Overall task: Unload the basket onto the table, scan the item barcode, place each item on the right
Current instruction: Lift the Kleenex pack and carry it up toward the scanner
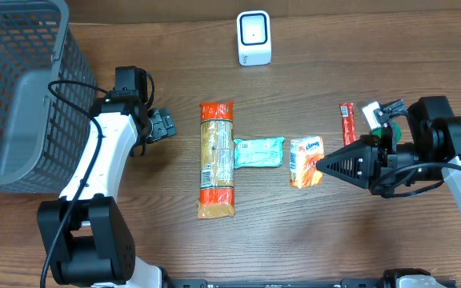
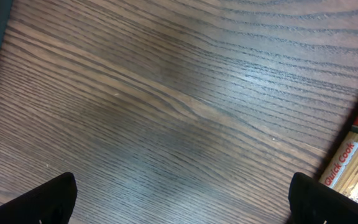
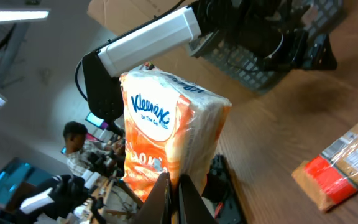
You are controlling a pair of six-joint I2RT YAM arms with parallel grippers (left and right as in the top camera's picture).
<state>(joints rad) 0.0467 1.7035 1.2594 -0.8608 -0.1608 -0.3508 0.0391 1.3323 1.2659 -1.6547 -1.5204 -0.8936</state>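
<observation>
An orange Kleenex tissue pack (image 1: pixel 305 162) (image 3: pixel 166 118) sits right of centre, and my right gripper (image 1: pixel 323 166) (image 3: pixel 174 194) is shut on its edge, the thin fingers pinching the wrapper. The white barcode scanner (image 1: pixel 254 38) stands at the back middle of the table, well away from the pack. My left gripper (image 1: pixel 163 125) (image 2: pixel 185 205) hangs open over bare wood beside the basket, with nothing between its fingers (image 2: pixel 48 202).
A long pasta packet (image 1: pixel 217 160) (image 2: pixel 353 168) (image 3: pixel 344 165) lies in the middle with a teal packet (image 1: pixel 258 152) beside it. A red stick packet (image 1: pixel 347 122) lies near the right arm. A grey wire basket (image 1: pixel 14 88) fills the far left.
</observation>
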